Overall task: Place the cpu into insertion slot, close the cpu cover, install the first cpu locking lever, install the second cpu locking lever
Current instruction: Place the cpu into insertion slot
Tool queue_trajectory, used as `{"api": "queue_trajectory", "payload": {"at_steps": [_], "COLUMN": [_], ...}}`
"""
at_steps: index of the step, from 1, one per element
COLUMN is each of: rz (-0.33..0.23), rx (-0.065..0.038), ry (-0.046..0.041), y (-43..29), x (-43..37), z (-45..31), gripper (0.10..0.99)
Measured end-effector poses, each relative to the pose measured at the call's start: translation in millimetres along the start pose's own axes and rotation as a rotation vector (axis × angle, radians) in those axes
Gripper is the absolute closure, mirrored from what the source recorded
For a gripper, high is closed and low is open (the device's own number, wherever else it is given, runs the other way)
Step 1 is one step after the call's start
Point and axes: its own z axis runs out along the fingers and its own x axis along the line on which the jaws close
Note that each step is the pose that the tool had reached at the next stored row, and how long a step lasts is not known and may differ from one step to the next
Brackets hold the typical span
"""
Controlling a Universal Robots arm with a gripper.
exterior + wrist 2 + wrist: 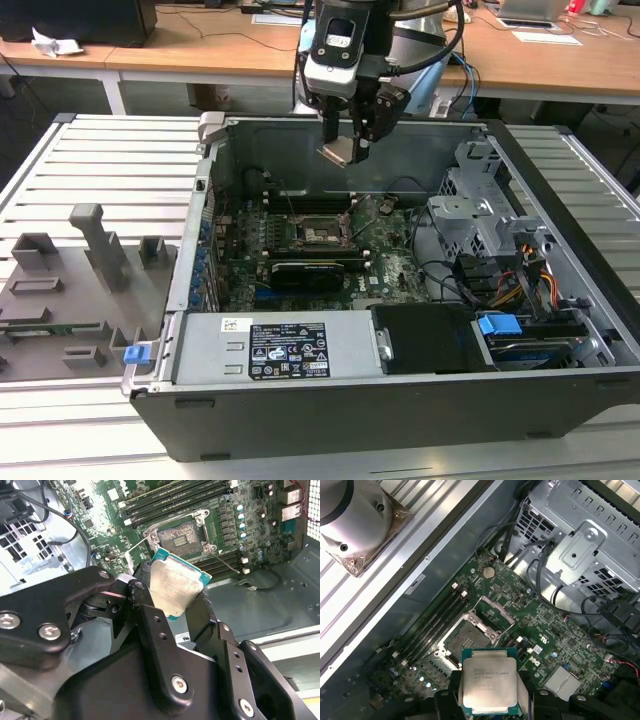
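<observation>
My gripper (345,135) hangs above the open computer case, shut on the cpu (338,152) by its edges. The chip's silver face shows between the black fingers (146,607) in both wrist views, cpu (175,587), cpu (488,680). Below it, apart from the chip, the insertion slot (465,641) lies bare on the green motherboard (390,260); it also shows as the slot (322,232) and the slot (180,532). The cpu cover (492,614) stands tilted up at one side of the slot. Thin wire levers (227,565) stick out loose beside it.
A long black card (310,270) sits just in front of the slot, memory slots (175,500) behind it. A metal drive cage (480,215) and cables fill the exterior view's right. The power supply (270,350) lies in front. A grey fixture (70,290) stands outside at the exterior view's left.
</observation>
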Motion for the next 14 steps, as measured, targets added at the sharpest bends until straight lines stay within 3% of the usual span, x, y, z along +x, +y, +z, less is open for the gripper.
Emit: {"api": "queue_trajectory", "payload": {"at_steps": [14], "rz": [0.154], "rx": [-0.003], "ry": [-0.0131], "y": [-0.3], "x": [0.3], "z": [0.2], "gripper": [0.565]}}
